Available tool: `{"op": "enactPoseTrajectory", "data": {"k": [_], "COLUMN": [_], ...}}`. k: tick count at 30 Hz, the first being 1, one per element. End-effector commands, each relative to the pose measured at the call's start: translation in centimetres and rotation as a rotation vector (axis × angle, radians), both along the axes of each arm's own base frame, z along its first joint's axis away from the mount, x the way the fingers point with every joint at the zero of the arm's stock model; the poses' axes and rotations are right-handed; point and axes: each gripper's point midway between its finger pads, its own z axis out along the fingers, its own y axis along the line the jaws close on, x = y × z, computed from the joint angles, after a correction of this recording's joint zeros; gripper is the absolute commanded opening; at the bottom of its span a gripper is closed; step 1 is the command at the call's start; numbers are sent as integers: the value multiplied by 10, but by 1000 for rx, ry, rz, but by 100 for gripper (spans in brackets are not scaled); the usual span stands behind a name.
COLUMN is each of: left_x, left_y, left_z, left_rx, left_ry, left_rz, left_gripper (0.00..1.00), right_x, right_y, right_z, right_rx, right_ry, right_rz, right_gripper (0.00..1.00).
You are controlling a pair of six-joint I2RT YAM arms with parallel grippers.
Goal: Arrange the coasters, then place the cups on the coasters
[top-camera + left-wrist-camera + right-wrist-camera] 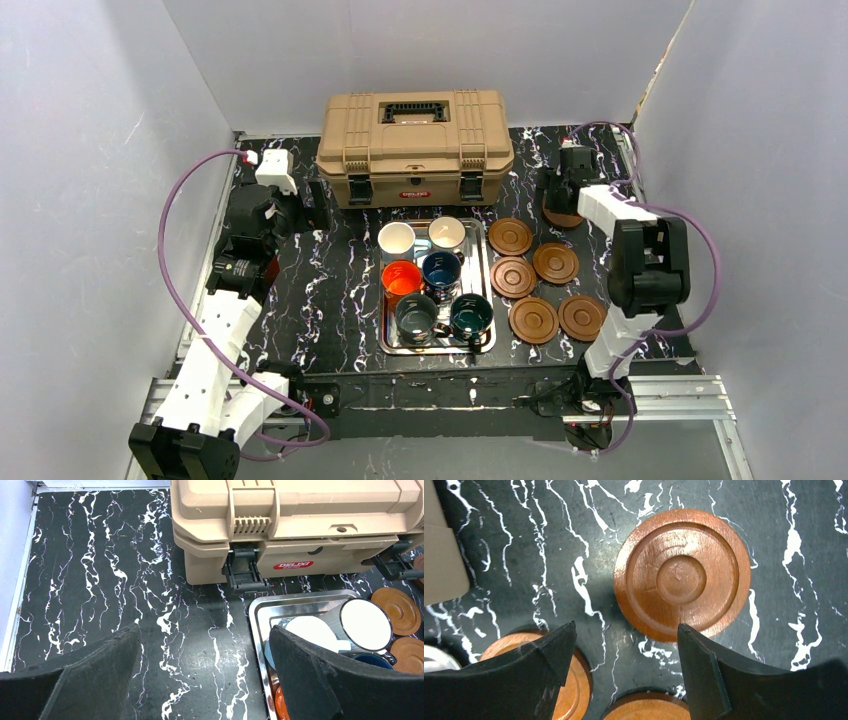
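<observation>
Several brown ringed coasters [533, 319] lie flat on the black marbled table, right of the steel tray [435, 348]. On the tray stand the cups: two white [396, 238], orange [401, 279], navy [441, 268], grey-green [415, 314] and teal [470, 314]. My right gripper [626, 626] [570, 195] hangs open over the far coasters with only table between its fingers. One whole coaster [681, 575] lies just ahead of it. My left gripper [204, 630] [300, 208] is open and empty over bare table, left of the tray [257, 611] and white cup [366, 624].
A tan toolbox [415, 145] [295, 525] stands closed at the back, just behind the tray. White walls close in the table on three sides. Purple cables loop beside both arms.
</observation>
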Motion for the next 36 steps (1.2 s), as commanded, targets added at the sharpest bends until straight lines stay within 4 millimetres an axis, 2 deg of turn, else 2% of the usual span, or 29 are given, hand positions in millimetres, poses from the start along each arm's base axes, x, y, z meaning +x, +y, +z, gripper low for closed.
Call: {"op": "enactPoseTrajectory", "data": {"k": [1,5,13,19,23,31,33,36], "left_x": [-1,-1,0,1,1,0,0,0], "left_y": [0,0,0,0,0,0,0,0], "left_z": [8,8,7,6,6,7,7,7], "left_rx": [1,5,8,7,8,8,7,7], "left_ry": [-20,-22,-18,-16,-15,-18,-18,-16], "left_rz": [-2,-2,-2,-3,-2,-3,-3,-2], "left_gripper": [98,98,98,98,98,98,98,98], "right_x": [13,27,34,32,29,31,30,27], "right_y": [-7,-6,-15,-20,-29,-60,-80,-98], "right_z": [-10,-19,-38,-56,-64,-60,-59,-58], "right_rx": [-79,-105,-186,-202,-194,-155,-145,-135], "right_ry": [53,87,138,163,181,167,164,164], "right_rz": [15,30,26,2,-35,-123,-172,-223], "right_gripper": [79,72,72,51,48,46,45,44]}}
